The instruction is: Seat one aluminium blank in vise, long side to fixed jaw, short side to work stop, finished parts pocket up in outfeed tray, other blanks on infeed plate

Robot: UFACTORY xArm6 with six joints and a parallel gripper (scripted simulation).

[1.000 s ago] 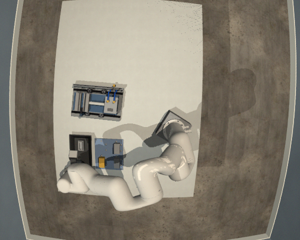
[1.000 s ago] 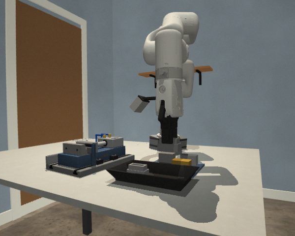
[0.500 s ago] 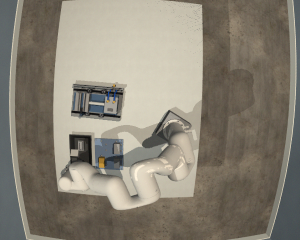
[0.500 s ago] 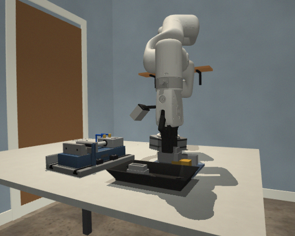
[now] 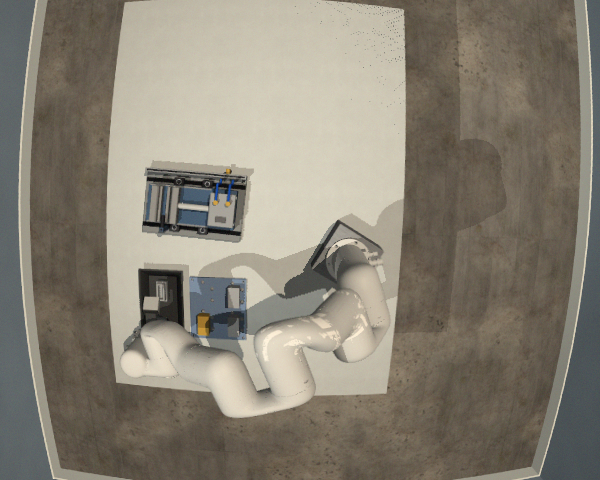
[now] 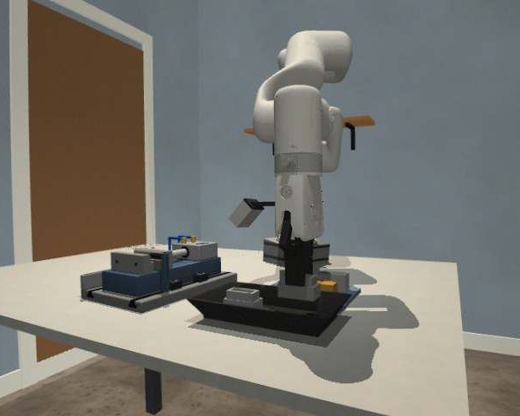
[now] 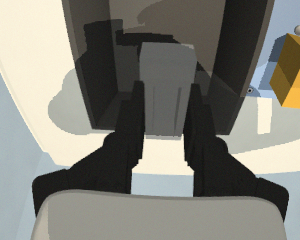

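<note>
My gripper point(image 7: 165, 99) is shut on a grey metal block point(image 7: 165, 83) and holds it upright-fingered inside the black outfeed tray point(image 6: 269, 311), at the tray's near end. In the side view the block point(image 6: 298, 290) sits low between the tray walls; I cannot tell whether it touches the floor, or whether it has a pocket. A finished part point(image 6: 243, 295) with its pocket up lies flat at the tray's other end. The vise point(image 5: 194, 203) stands open with nothing in its gap.
The blue infeed plate point(image 5: 217, 307) lies right beside the tray. It carries a brass blank point(image 5: 203, 324) and two grey aluminium blanks point(image 5: 233, 296) point(image 5: 234, 325). The arm's links hang over the table's front edge.
</note>
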